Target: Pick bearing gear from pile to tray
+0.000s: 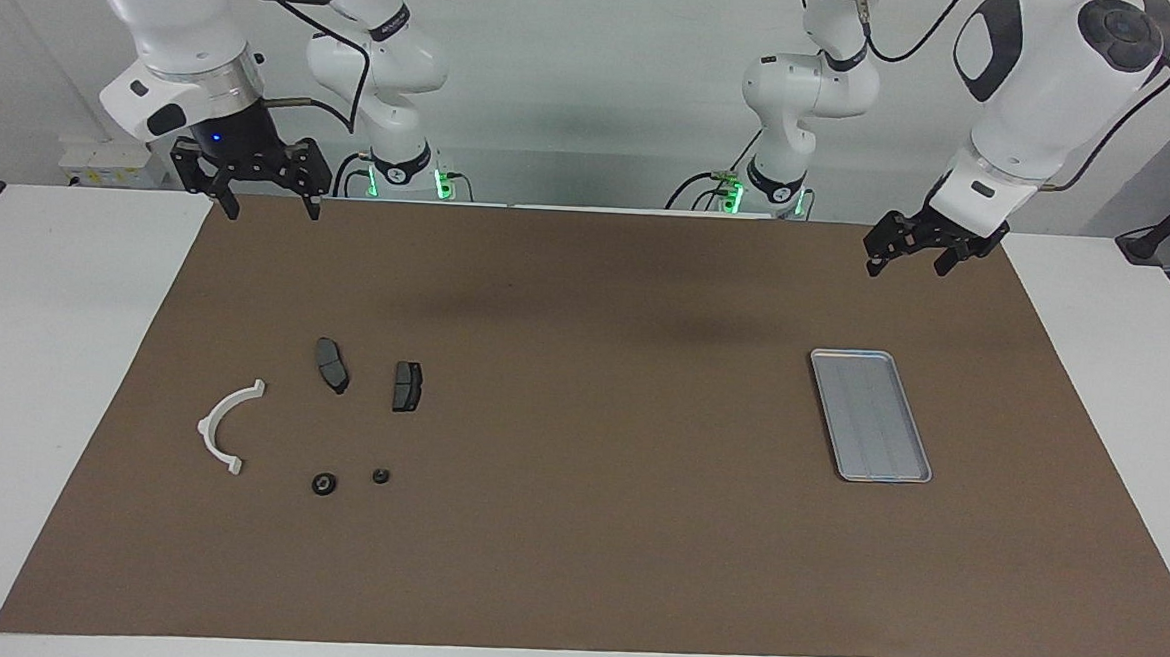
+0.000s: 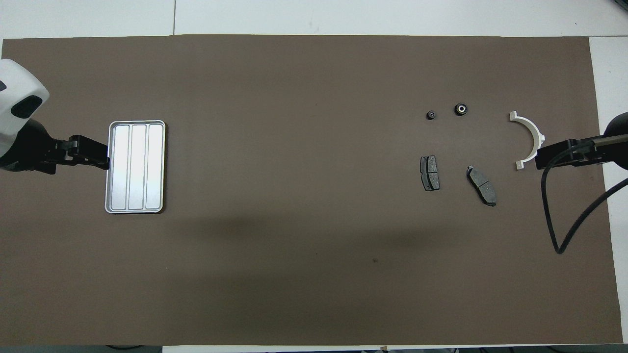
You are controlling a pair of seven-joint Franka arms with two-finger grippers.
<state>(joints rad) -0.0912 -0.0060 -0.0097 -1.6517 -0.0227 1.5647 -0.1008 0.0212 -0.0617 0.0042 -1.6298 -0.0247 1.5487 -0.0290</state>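
Honestly, both tools, right tool and left tool, hang spread and empty, and the bearing gear beside that smaller round piece, well apart from the tray, is tiny enough to grab the wrong one.

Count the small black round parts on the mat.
2. The larger round part lies beside the white half-ring; the smaller round part sits beside it, toward the tray's end. Both lie farther from the robots than the brake pads. None appear hidden.

Brown mat covering white table.
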